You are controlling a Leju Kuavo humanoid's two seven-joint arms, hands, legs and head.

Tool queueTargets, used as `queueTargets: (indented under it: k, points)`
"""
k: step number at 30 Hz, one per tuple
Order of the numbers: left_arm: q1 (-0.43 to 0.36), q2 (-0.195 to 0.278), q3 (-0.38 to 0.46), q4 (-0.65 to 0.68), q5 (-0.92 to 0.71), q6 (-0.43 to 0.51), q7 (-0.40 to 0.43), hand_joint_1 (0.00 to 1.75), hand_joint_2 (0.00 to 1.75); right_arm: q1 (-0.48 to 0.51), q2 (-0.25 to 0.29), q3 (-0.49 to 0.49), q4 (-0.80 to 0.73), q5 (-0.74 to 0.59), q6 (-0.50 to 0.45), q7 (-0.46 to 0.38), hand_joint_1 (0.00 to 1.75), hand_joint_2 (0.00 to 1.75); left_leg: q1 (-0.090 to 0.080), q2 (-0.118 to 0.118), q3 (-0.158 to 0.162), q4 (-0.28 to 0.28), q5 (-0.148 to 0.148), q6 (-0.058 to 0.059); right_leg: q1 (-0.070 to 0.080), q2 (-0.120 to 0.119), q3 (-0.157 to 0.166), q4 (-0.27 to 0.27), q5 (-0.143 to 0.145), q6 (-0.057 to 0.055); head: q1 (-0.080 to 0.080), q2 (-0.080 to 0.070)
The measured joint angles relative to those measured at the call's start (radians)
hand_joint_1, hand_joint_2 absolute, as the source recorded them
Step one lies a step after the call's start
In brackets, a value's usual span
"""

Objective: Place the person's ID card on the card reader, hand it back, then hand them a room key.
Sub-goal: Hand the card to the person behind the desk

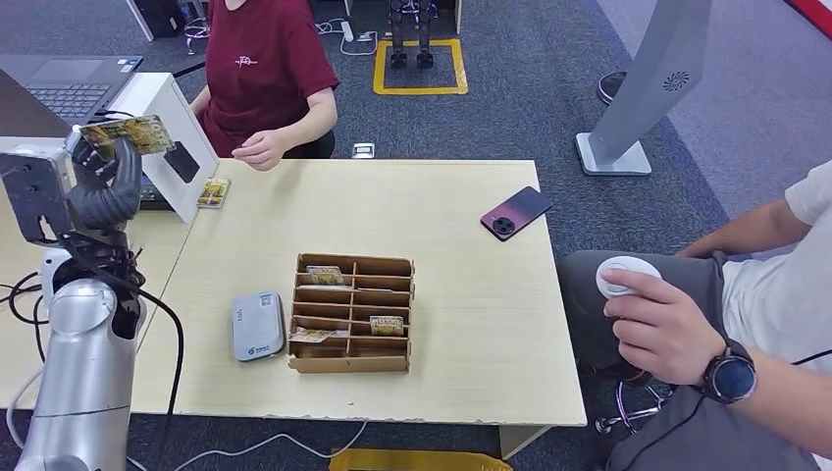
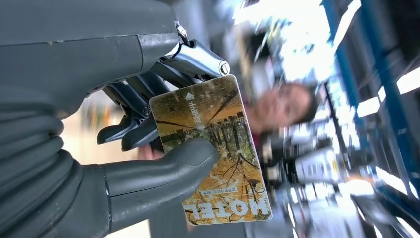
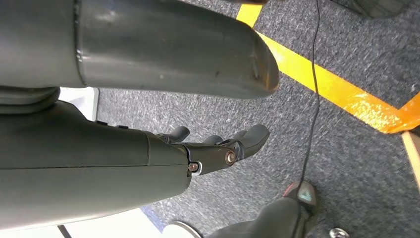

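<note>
Left hand (image 1: 103,186) raised, thumb and fingers (image 2: 129,131) pinching the yellow-printed "HOTEL" room key card (image 2: 213,148), offered toward the seated person in a maroon shirt (image 1: 260,69). Right hand (image 3: 218,148) hangs empty, fingers apart. Judged step: key handover; next, extend until taken, then release.

The bench (image 1: 461,294) has a pale wood-grain top with a matt finish; the card organiser (image 1: 353,314) on it looks like brown cardboard, dull and rough-edged; the card reader (image 1: 258,326) is smooth grey plastic; the phone (image 1: 516,212) has a glossy dark back; the room key card (image 2: 218,148), held in the left hand (image 2: 148,144), is glossy printed plastic; that hand has a matt grey thumb, a ribbed cover and polished metal at the fingers; the right hand (image 3: 218,146) is matt dark grey; the floor (image 1: 530,118) is rough grey carpet.
</note>
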Motion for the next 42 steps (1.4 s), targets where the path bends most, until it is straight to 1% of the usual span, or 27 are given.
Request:
queueTargets:
  k: [2, 3, 5, 7, 9, 10, 12, 15, 18, 20, 23, 31, 35, 39, 42]
  points:
    - [-0.042, 0.008, -0.028, 0.018, -0.263, 0.119, 0.001, 1.75, 1.75, -0.007, 0.000, 0.010, 0.000, 0.005, 0.010, 0.005, 0.00, 0.00, 0.000, 0.000, 0.000, 0.000, 0.000, 0.000, 0.000, 0.000, 0.000, 0.000, 0.000, 0.000, 0.000, 0.000]
    - [-0.058, 0.012, -0.040, 0.028, -0.361, 0.153, 0.001, 1.75, 1.75, -0.010, 0.001, 0.015, 0.000, 0.006, 0.013, 0.008, 0.00, 0.00, 0.000, 0.000, 0.000, 0.000, 0.000, 0.000, 0.000, 0.000, 0.000, 0.000, 0.000, 0.000, 0.000, 0.000]
    - [-0.074, 0.016, -0.052, 0.044, -0.429, 0.173, -0.004, 1.75, 1.75, -0.015, 0.001, 0.022, 0.000, 0.006, 0.015, 0.011, 0.00, 0.00, 0.000, 0.001, 0.000, 0.000, 0.000, 0.000, 0.000, 0.001, 0.000, 0.000, 0.000, 0.000, 0.000, 0.000]
    - [-0.078, 0.016, -0.055, 0.055, -0.420, 0.176, -0.008, 1.75, 1.75, -0.017, 0.001, 0.027, 0.000, 0.006, 0.015, 0.011, 0.00, 0.00, 0.000, 0.002, 0.000, 0.000, 0.000, 0.000, 0.000, 0.002, -0.001, 0.000, 0.000, 0.000, 0.000, 0.000]
    - [-0.083, 0.019, -0.059, 0.065, -0.467, 0.197, -0.005, 1.75, 1.75, -0.018, 0.001, 0.032, 0.000, 0.006, 0.019, 0.011, 0.00, 0.00, 0.000, 0.002, 0.000, 0.000, 0.000, 0.000, 0.000, 0.002, -0.001, 0.000, 0.001, -0.001, 0.000, 0.000]
    - [-0.088, 0.021, -0.062, 0.074, -0.525, 0.221, -0.003, 1.75, 1.75, -0.019, 0.001, 0.036, 0.000, 0.006, 0.022, 0.011, 0.00, 0.00, 0.000, 0.002, 0.000, 0.000, 0.000, 0.000, 0.000, 0.002, -0.001, 0.000, 0.001, -0.001, 0.000, 0.000]
    - [-0.105, 0.030, -0.068, 0.110, -0.697, 0.286, -0.001, 1.75, 1.75, -0.023, 0.001, 0.052, 0.000, 0.006, 0.028, 0.010, 0.00, 0.00, 0.000, 0.002, 0.000, 0.000, 0.000, 0.000, 0.000, 0.002, -0.001, 0.000, 0.001, -0.001, 0.000, 0.000]
    - [-0.147, 0.051, -0.080, 0.206, -0.943, 0.370, 0.005, 1.75, 1.75, -0.030, 0.001, 0.076, 0.000, 0.006, 0.036, 0.010, 0.00, 0.00, 0.000, 0.002, 0.000, 0.000, 0.001, -0.001, 0.000, 0.002, -0.001, 0.000, 0.001, -0.001, 0.000, 0.000]
    - [-0.187, 0.071, -0.105, 0.318, -1.099, 0.415, 0.024, 1.75, 1.75, -0.032, 0.001, 0.094, 0.000, 0.002, 0.041, 0.007, 0.00, 0.00, 0.000, 0.002, 0.000, 0.000, 0.002, -0.002, 0.000, 0.002, -0.001, 0.001, 0.001, -0.002, 0.000, 0.000]
    - [-0.199, 0.076, -0.122, 0.374, -1.151, 0.434, 0.035, 1.75, 1.75, -0.030, 0.001, 0.102, 0.000, -0.002, 0.041, 0.002, 0.00, 0.00, 0.000, 0.002, 0.000, 0.000, 0.002, -0.003, 0.000, 0.002, -0.001, 0.001, 0.002, -0.002, 0.000, 0.000]
    - [-0.206, 0.076, -0.143, 0.429, -1.185, 0.448, 0.049, 1.75, 1.75, -0.028, 0.001, 0.106, 0.000, -0.006, 0.039, -0.005, 0.00, 0.00, 0.000, 0.002, 0.000, 0.000, 0.002, -0.003, 0.000, 0.002, -0.001, 0.001, 0.002, -0.002, 0.000, 0.000]
    - [-0.207, 0.070, -0.195, 0.500, -1.239, 0.450, 0.072, 1.75, 1.75, -0.021, -0.008, 0.114, 0.000, -0.016, 0.035, -0.011, 0.00, 0.00, 0.000, 0.002, 0.000, 0.000, 0.002, -0.003, 0.000, 0.002, -0.002, 0.001, 0.002, -0.002, 0.000, 0.000]
    - [-0.211, 0.059, -0.221, 0.529, -1.236, 0.450, 0.075, 0.00, 1.75, -0.018, -0.014, 0.114, 0.000, -0.025, 0.032, -0.024, 0.00, 0.00, 0.000, 0.002, -0.001, 0.000, 0.002, -0.003, 0.000, 0.003, -0.002, 0.001, 0.002, -0.002, 0.000, 0.000]
    - [-0.219, 0.042, -0.231, 0.552, -1.160, 0.431, 0.055, 0.00, 1.75, -0.016, -0.021, 0.114, 0.000, -0.034, 0.032, -0.025, 0.00, 0.00, 0.000, 0.002, -0.001, 0.000, 0.002, -0.003, 0.000, 0.003, -0.003, 0.001, 0.002, -0.002, 0.000, 0.000]
    - [-0.219, 0.027, -0.233, 0.558, -1.091, 0.391, 0.040, 0.00, 1.75, -0.013, -0.023, 0.114, 0.000, -0.040, 0.029, -0.024, 0.00, 0.00, 0.000, 0.002, -0.001, 0.000, 0.002, -0.003, 0.000, 0.002, -0.003, 0.001, 0.002, -0.002, 0.000, 0.000]
